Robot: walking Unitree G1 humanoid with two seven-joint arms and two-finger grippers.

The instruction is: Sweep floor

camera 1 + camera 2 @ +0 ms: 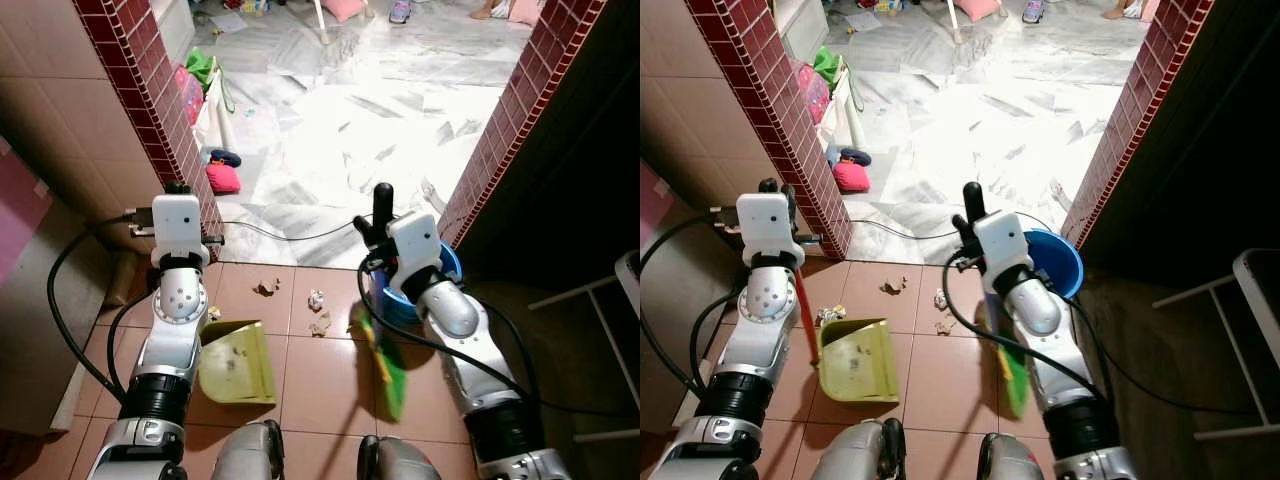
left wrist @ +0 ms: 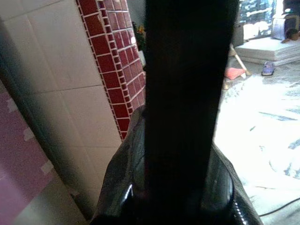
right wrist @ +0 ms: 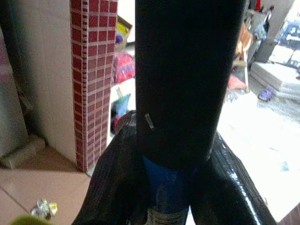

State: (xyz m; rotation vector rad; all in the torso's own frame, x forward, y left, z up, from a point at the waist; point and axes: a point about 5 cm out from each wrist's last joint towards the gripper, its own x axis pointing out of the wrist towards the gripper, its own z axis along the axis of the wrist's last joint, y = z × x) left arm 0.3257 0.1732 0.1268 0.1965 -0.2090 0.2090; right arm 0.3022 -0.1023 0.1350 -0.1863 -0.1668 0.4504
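Left claw [image 1: 775, 190] is clenching the red handle [image 1: 805, 315] of the yellow-green dustpan [image 1: 858, 360], which is sitting on the tiled floor [image 1: 940, 375]. 4 crumpled scraps [image 1: 940, 299] are lying just ahead. Right claw [image 1: 970, 205] is gripping the broom [image 1: 1008, 368] handle, green bristles touching the floor beside a blue bucket [image 1: 1058, 262].

Dustpan [image 1: 237, 362] left of broom [image 1: 385, 365].

**What stays out of sight**

The silver right arm covers much of the round blue plastic bucket [image 1: 452, 262] and the upper handle of the green-bristled broom [image 1: 392, 375]. The left arm hides part of the thin red handle [image 1: 804, 315] of the yellow-green plastic dustpan [image 1: 862, 360]. Crumpled litter scraps [image 1: 318, 300] are too small to identify.
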